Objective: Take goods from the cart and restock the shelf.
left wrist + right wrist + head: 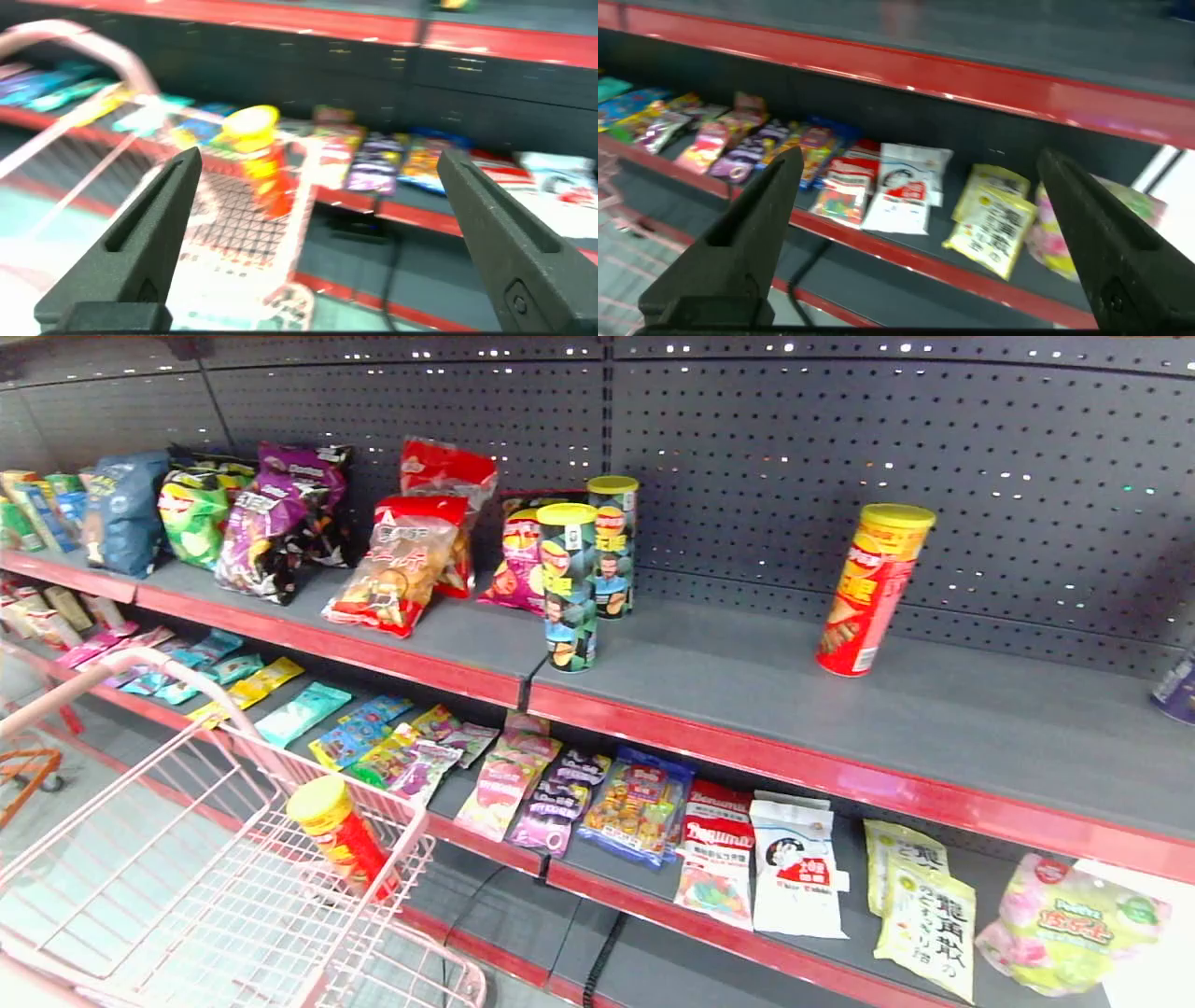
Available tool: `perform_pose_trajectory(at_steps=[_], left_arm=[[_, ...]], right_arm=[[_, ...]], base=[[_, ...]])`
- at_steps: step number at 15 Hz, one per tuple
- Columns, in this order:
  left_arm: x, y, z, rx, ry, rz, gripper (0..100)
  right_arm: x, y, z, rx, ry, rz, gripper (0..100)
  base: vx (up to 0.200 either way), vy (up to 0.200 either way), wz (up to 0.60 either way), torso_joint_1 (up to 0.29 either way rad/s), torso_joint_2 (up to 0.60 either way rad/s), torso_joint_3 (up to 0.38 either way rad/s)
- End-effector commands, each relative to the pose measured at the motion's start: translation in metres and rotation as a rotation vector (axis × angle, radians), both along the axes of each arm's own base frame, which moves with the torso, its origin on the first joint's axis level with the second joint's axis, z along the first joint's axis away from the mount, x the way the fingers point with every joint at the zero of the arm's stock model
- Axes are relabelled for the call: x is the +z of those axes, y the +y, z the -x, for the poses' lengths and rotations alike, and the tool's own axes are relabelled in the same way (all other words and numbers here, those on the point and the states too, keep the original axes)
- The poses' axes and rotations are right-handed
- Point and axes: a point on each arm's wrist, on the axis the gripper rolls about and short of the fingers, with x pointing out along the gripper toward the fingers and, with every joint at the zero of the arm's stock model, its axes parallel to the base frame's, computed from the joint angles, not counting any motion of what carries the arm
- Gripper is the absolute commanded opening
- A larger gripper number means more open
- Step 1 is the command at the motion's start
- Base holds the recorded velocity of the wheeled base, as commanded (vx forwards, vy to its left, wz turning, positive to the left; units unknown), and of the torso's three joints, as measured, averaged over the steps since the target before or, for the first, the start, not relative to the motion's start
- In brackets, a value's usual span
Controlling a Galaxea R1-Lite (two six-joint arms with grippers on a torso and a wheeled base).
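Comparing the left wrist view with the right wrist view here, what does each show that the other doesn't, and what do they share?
Left wrist, not right: the red cylindrical canister with a yellow lid, standing in the pink wire cart. Right wrist, not left: the yellow-green printed paper packets. Both: the lower shelf's red front edge and the purple snack packets lying on it.

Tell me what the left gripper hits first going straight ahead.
The left gripper likely meets the red cylindrical can with a yellow lid in the pink wire cart; depth is unclear.
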Motion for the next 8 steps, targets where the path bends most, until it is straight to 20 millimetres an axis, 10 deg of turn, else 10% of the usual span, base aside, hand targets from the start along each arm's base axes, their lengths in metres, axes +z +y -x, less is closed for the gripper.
perform_pose_trajectory(at_steps=[1, 8], left_arm=[[0.0001, 0.0, -0.0001, 0.0, 0.001, 0.0, 100], [0.0001, 0.0, -0.0001, 0.0, 0.001, 0.0, 100]], right_arm=[[0.0, 0.0, 0.0, 0.001, 0.0, 0.0, 100], [0.0, 0.0, 0.0, 0.001, 0.0, -0.003, 100]], base=[[0.0, 0.0, 0.6, -0.002, 0.0, -0.002], [0.0, 0.0, 0.09, -0.005, 0.01, 0.009]])
